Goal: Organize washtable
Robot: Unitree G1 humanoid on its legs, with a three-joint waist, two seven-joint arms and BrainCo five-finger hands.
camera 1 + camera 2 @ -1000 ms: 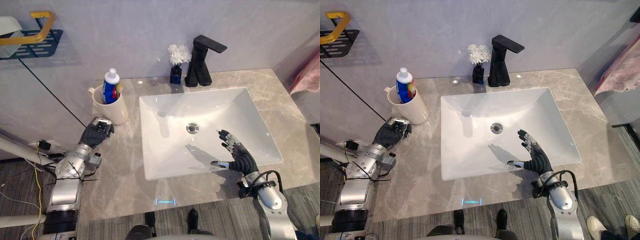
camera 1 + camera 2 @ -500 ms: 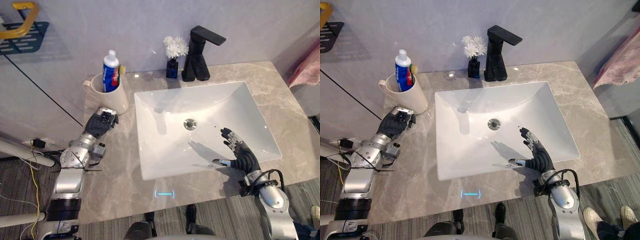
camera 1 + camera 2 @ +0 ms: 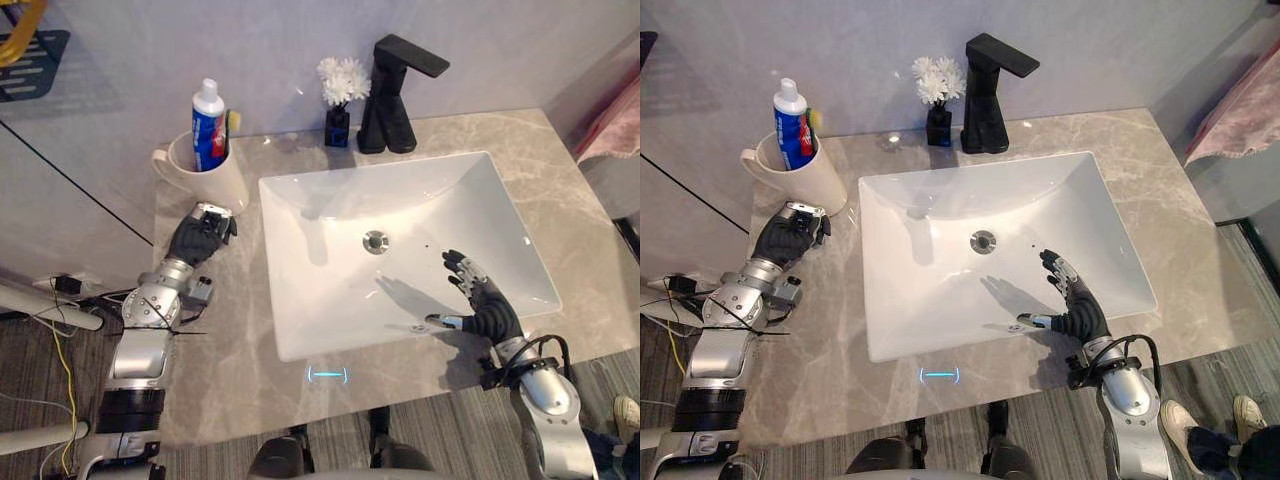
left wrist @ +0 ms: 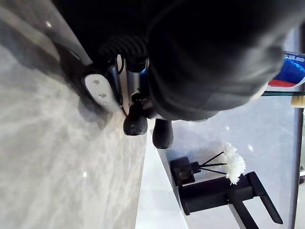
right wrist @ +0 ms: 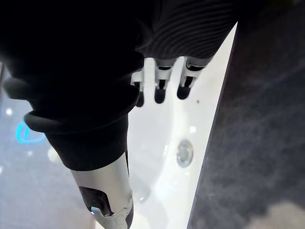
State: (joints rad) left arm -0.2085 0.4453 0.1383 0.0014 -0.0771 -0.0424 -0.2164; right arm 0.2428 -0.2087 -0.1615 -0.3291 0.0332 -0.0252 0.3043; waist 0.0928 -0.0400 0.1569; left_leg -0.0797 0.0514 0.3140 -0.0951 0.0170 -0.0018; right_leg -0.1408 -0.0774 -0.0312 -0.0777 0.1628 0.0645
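- Well, my left hand [image 3: 200, 238] sits at about ten o'clock on the worktop [image 3: 240, 330]. Its fingers are curled in with nothing I can see inside them, just at six o'clock from the cup [image 3: 215, 185].
- The cup stands upright by the back wall and holds a toothpaste tube [image 3: 208, 125] and a toothbrush [image 3: 234, 122]. I judge it the thing to move.
- To grip it well, I should uncurl first, then wrap the cup's body low and keep it level so the tube stays in.
- My right hand [image 3: 482, 308] hangs spread and empty over the basin [image 3: 330, 340] at four o'clock, and is best kept clear.
- Mind the flower vase [image 3: 338, 95] and the tap [image 3: 390, 95] at twelve o'clock.
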